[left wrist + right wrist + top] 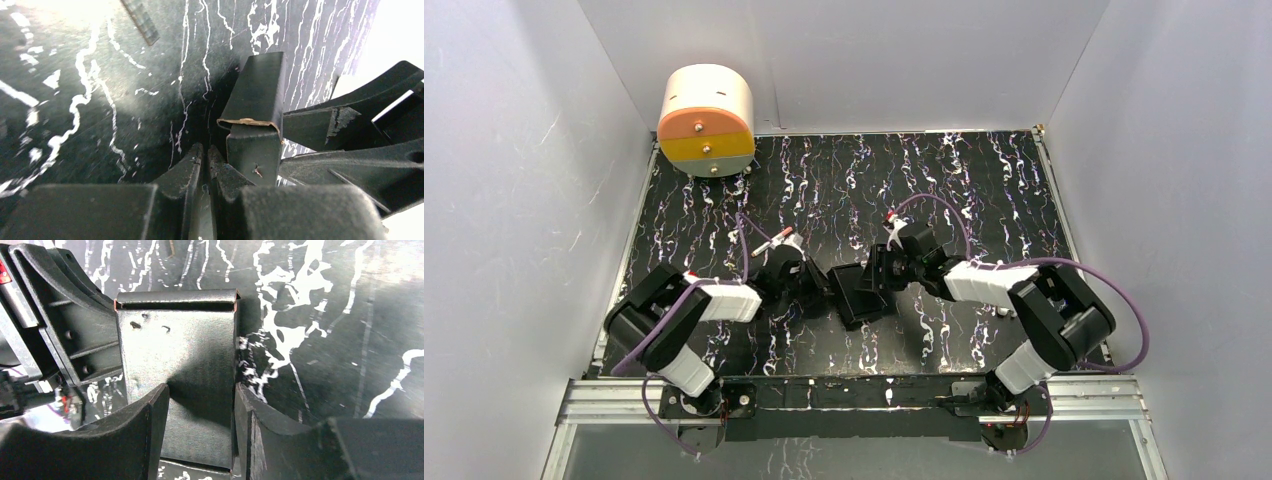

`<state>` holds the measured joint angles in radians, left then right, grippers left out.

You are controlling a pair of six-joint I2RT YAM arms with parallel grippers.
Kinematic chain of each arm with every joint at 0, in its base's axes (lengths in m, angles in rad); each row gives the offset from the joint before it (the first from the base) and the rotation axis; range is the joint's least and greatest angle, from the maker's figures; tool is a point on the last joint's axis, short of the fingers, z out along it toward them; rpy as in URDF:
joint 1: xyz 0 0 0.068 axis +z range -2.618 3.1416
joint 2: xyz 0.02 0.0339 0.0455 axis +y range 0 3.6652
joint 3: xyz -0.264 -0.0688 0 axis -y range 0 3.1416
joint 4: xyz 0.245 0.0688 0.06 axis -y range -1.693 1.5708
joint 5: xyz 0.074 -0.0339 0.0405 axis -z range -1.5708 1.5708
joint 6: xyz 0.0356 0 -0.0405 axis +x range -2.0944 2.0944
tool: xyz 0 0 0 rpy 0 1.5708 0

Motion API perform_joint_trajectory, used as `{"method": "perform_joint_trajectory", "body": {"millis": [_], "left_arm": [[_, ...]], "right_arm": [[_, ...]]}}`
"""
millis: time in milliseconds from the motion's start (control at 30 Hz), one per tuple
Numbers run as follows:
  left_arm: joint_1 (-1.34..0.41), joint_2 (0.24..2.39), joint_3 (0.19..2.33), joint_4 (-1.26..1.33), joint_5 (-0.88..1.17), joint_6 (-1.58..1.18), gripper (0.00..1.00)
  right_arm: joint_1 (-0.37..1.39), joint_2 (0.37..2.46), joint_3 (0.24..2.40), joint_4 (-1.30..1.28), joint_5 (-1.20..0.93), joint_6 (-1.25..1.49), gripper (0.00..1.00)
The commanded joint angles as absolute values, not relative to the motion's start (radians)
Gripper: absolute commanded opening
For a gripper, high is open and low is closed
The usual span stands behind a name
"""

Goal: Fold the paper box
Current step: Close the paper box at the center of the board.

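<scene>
Over white-veined black tabletop, pinching left gripper nearly shut beside paper box, straddling its panel with right gripper; cannot tell whether clamped

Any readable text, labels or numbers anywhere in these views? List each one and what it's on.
No readable text in any view.
paper box: plain black card, no print.
cream-and-orange drum: no label visible.
red tags on the arms: too small to read.
</scene>
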<state>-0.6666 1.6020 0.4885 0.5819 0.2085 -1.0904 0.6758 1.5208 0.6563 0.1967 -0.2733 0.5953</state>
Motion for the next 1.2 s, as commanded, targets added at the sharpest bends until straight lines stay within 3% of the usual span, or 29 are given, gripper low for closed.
{"method": "perform_joint_trajectory", "body": {"millis": [0,267,500,733,967,1167], "left_arm": [[-0.711,1.423,0.524,0.556,0.214,-1.045,0.09],[-0.721,1.298,0.535,0.463,0.170,-1.019,0.10],[-0.724,1.280,0.559,0.390,0.145,-0.987,0.12],[-0.709,1.217,0.454,0.316,0.037,-0.966,0.16],[-0.660,1.110,0.313,0.203,-0.064,-0.958,0.25],[-0.650,0.956,0.298,0.025,-0.151,-0.941,0.34]], "right_arm": [[0.701,1.595,0.664,0.400,-0.482,0.683,0.53],[0.706,1.673,0.714,0.454,-0.547,0.722,0.39],[0.717,1.725,0.738,0.460,-0.550,0.729,0.38],[0.696,1.639,0.768,0.255,-0.399,0.626,0.53],[0.696,1.603,0.807,0.157,-0.330,0.563,0.56],[0.697,1.590,0.816,0.146,-0.325,0.561,0.66]]}}
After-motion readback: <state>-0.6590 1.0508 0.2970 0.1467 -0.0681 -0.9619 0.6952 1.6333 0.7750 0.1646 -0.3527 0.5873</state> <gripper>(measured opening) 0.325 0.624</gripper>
